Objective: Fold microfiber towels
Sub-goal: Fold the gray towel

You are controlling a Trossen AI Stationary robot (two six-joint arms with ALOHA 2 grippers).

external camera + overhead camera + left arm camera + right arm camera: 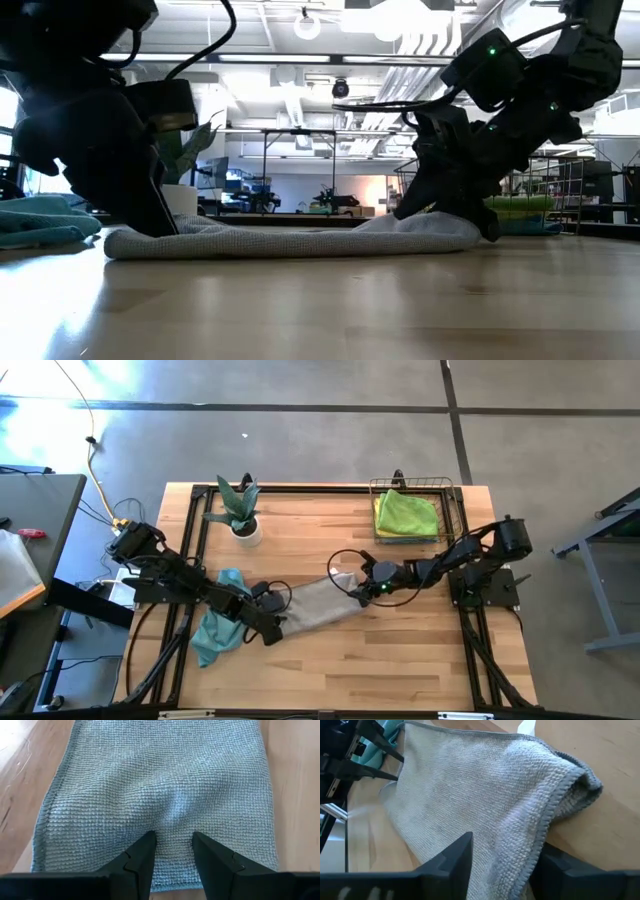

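A grey microfiber towel point(320, 605) lies as a long strip across the table's middle, flat except for its right end point(440, 225), which humps up. My left gripper point(272, 624) stands open on the strip's left end, fingers slanting down. My right gripper point(358, 588) is open at the right end, its fingers either side of the hemmed edge point(545, 825). A crumpled teal towel point(215, 628) lies on the table beside my left arm. A folded lime green towel point(408, 512) sits in the wire basket point(455, 510). My left gripper sets both fingertips point(150, 842) on the top face of the grey towel, a little in from its end edge point(175, 882). The fingers slant down from the table's left, along the strip. A small pucker point(175, 815) rises between them; the towel stays on the table. My right gripper has the grey towel's right end between its open fingers. One finger point(455, 860) lies against the cloth's top face and the other point(570, 870) stands beside the hemmed edge. It comes slanting down from the table's right. The end point(580, 785) curls up; I cannot tell whether it is pinched.
A potted plant point(240, 510) stands at the far left of the table. The copper wire basket is at the far right corner. Bare wood point(350, 670) stretches along the near side. A black frame rail point(300, 488) borders the far edge.
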